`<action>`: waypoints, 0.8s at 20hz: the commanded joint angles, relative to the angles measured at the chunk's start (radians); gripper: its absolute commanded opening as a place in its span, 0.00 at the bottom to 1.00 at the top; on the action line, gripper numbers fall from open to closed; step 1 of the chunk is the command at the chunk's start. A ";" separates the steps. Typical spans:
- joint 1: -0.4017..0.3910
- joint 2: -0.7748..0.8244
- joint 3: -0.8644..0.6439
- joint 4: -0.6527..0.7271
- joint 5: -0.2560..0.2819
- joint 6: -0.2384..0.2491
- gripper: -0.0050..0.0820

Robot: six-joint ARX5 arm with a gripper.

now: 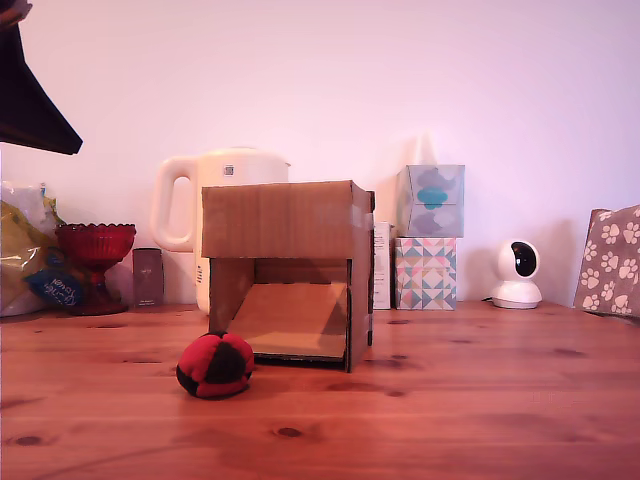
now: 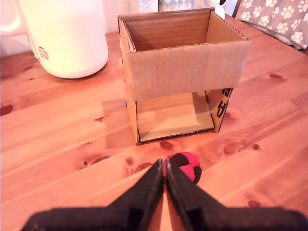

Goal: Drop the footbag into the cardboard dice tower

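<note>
A: Where is the footbag (image 1: 215, 365)?

B: On the wooden table (image 1: 480, 400), just in front of the cardboard dice tower (image 1: 288, 268), off the corner at the exterior view's left. It sits close to the tower, but I cannot tell whether the two touch.

A: Does it point any way?

B: No. It is round, with red and black panels, so no long axis shows. In the exterior view a red panel faces up and black ones sit at its side and base.

A: And the tower?

B: It stands upright, a boxy shape a little taller than wide. Its front cut-out faces the exterior camera, and the sloped ramp inside runs down toward that opening. The wrist view shows its top open.

A: The gripper?

B: The gripper (image 2: 164, 173) has its two dark fingers pressed together with nothing between them. It hangs above the table, short of the footbag, tips aimed toward the tower's front. The ball shows just past the tips.

A: What else is around?

B: Behind the tower stands a white kettle (image 1: 210, 200). At the exterior view's left is a red glass goblet (image 1: 96, 262); at its right are two stacked tissue boxes (image 1: 428, 238) and a small white camera (image 1: 517, 275).
</note>
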 commanded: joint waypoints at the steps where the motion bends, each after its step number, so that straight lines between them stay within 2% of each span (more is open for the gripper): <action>1: 0.003 0.002 -0.016 0.015 -0.002 0.004 0.03; 7: 0.003 0.002 -0.016 0.012 0.002 0.004 0.03; 11: 0.003 0.040 -0.016 0.031 0.035 0.005 0.03; 14: 0.002 0.121 -0.024 0.113 0.061 0.005 0.03; 16: -0.007 0.167 -0.069 0.256 0.090 0.005 0.03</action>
